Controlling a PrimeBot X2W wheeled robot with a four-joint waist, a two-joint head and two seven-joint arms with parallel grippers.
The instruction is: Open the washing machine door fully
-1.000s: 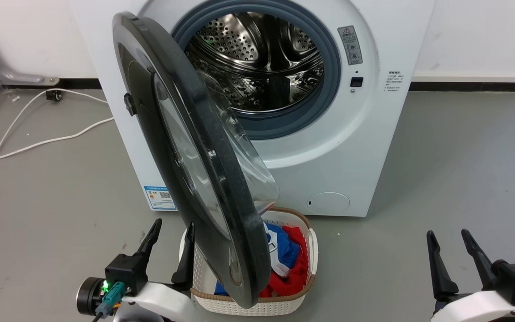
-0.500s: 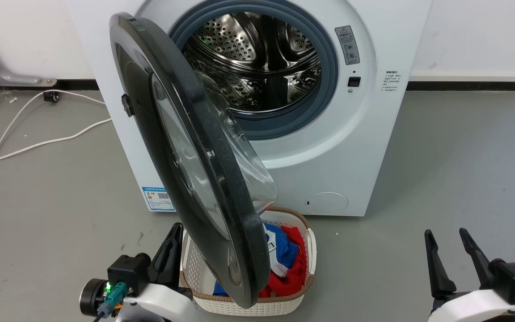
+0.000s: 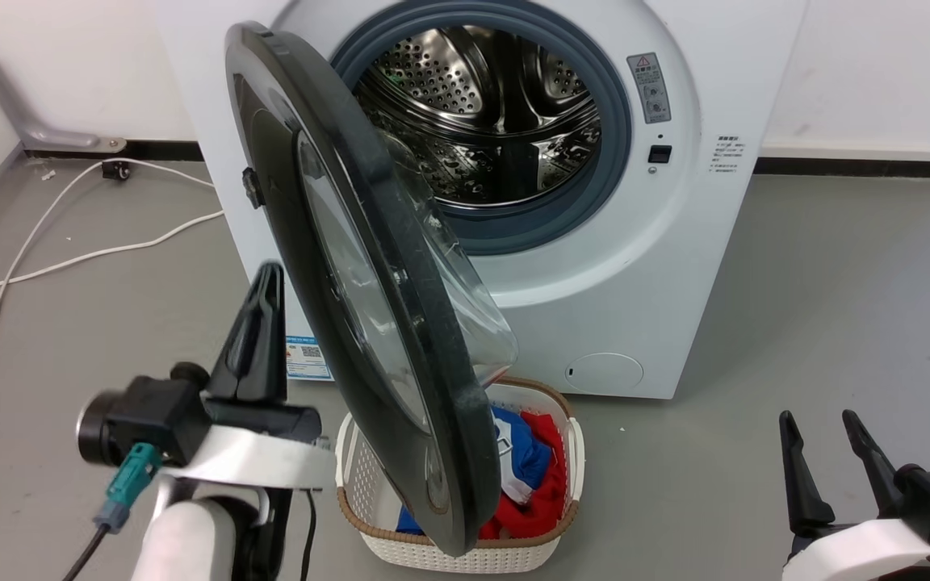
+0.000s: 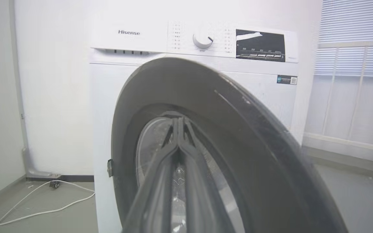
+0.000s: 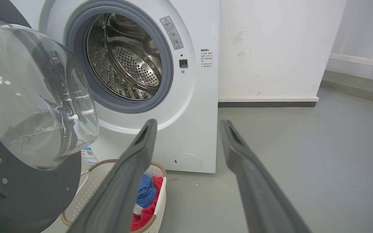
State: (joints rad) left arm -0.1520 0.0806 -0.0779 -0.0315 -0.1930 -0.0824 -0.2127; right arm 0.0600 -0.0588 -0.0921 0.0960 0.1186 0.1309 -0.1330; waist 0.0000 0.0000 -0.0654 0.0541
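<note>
The left gripper (image 3: 270, 278) has its jaws together and empty, just beside the outer face of the partly open washing machine door (image 3: 384, 290), while the right gripper (image 3: 818, 420) has its jaws apart, holding nothing.

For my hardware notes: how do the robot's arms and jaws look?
The left arm and right arm have glossy white forearms, black wrist blocks and two long, dark, tapering jaws each. A teal connector sits at each wrist; the left one carries a black cable.

Half-open washing machine door (image 3: 368, 274) overhangs basket (image 3: 465, 557) — bars drum (image 3: 497, 105) from left; floor (image 3: 836, 307) at right open.
</note>
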